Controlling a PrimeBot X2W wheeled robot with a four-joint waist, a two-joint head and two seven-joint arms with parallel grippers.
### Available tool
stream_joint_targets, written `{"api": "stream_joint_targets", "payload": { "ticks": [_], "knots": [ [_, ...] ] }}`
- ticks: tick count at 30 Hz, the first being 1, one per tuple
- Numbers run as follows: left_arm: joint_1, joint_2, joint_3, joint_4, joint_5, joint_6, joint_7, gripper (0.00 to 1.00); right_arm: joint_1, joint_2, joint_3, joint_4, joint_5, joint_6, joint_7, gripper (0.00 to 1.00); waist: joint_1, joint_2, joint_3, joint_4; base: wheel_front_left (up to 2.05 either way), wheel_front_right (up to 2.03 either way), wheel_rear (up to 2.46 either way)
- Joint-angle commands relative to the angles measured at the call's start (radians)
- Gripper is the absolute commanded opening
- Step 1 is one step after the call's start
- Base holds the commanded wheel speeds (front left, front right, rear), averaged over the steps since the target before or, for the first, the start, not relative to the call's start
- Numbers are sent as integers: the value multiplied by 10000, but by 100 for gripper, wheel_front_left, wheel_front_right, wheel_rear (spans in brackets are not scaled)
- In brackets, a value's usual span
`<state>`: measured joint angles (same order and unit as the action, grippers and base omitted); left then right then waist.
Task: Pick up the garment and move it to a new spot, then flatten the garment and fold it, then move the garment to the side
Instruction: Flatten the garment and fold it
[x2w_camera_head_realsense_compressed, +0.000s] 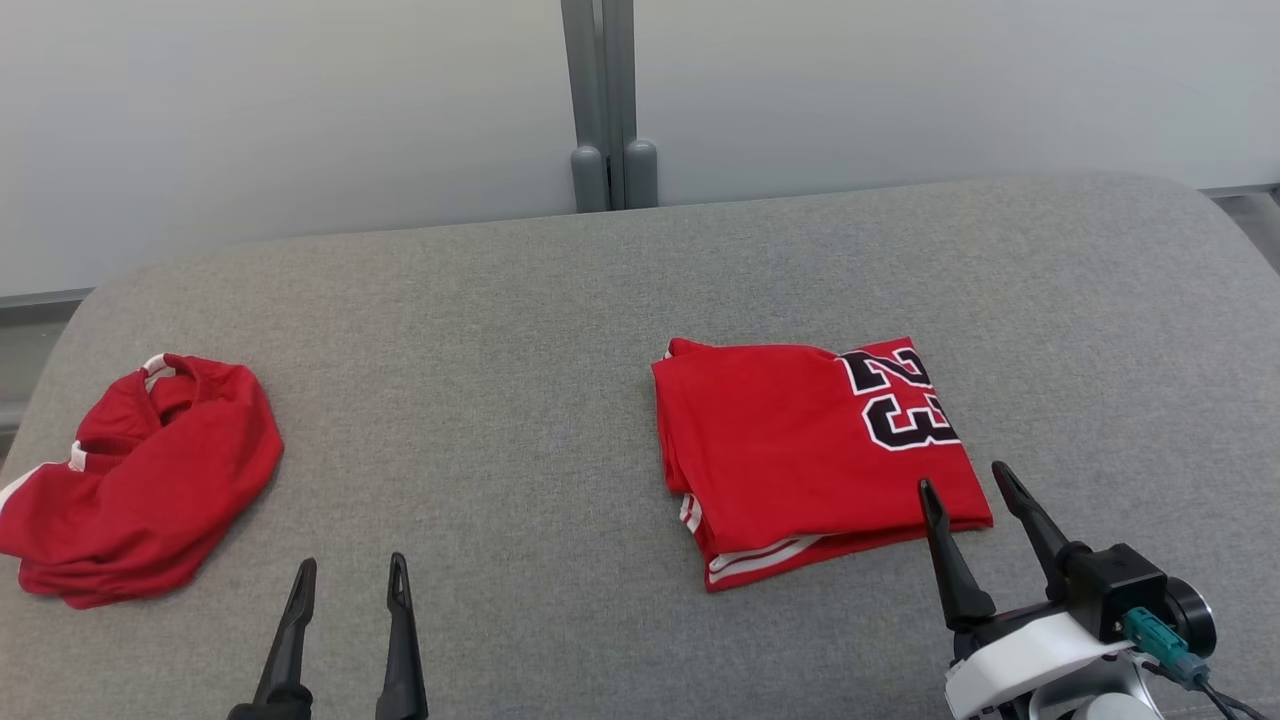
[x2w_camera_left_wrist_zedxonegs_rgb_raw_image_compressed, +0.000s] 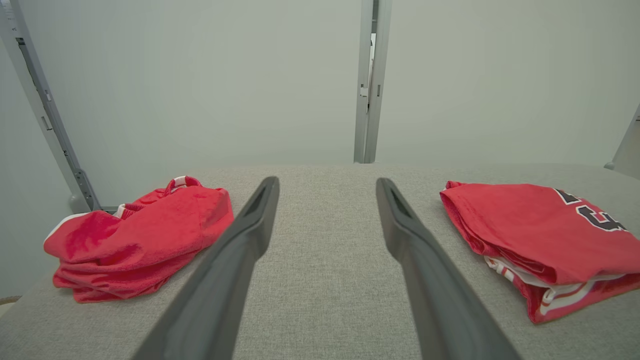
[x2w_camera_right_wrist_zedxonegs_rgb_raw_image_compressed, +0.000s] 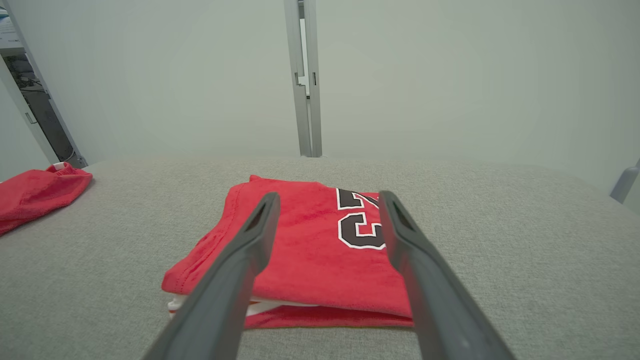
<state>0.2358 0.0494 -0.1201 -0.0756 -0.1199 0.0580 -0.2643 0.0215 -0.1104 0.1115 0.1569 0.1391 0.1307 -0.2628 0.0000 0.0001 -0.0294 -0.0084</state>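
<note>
A folded red jersey (x2w_camera_head_realsense_compressed: 800, 450) with a black and white number lies flat on the grey table, right of centre; it also shows as a neat stack (x2w_camera_right_wrist_zedxonegs_rgb_raw_image_compressed: 310, 255) in the right wrist view and at the right (x2w_camera_left_wrist_zedxonegs_rgb_raw_image_compressed: 545, 240) of the left wrist view. My right gripper (x2w_camera_head_realsense_compressed: 968, 482) stands open at the jersey's near right corner, fingers just above its edge, holding nothing. My left gripper (x2w_camera_head_realsense_compressed: 350, 572) is open over bare table near the front left, apart from both garments.
A second red garment (x2w_camera_head_realsense_compressed: 140, 480) lies crumpled at the table's left edge, also in the left wrist view (x2w_camera_left_wrist_zedxonegs_rgb_raw_image_compressed: 140, 240). The grey fabric table (x2w_camera_head_realsense_compressed: 500, 330) has rounded corners. A pale wall with a grey post (x2w_camera_head_realsense_compressed: 605, 100) stands behind.
</note>
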Motion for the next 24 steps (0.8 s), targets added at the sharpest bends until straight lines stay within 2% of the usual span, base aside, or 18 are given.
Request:
{"api": "stream_joint_targets", "payload": {
  "ticks": [1, 24],
  "knots": [
    [148, 22, 41, 20, 78, -29, 1, 100, 158, -39, 9, -9, 89, 1, -25, 100, 0, -1, -5, 2, 0, 0, 0],
    [165, 22, 13, 68, 202, 7, 1, 100, 143, -63, 152, 105, 194, 1, -25, 100, 0, -1, -25, 33, 0, 0, 0]
  ]
}}
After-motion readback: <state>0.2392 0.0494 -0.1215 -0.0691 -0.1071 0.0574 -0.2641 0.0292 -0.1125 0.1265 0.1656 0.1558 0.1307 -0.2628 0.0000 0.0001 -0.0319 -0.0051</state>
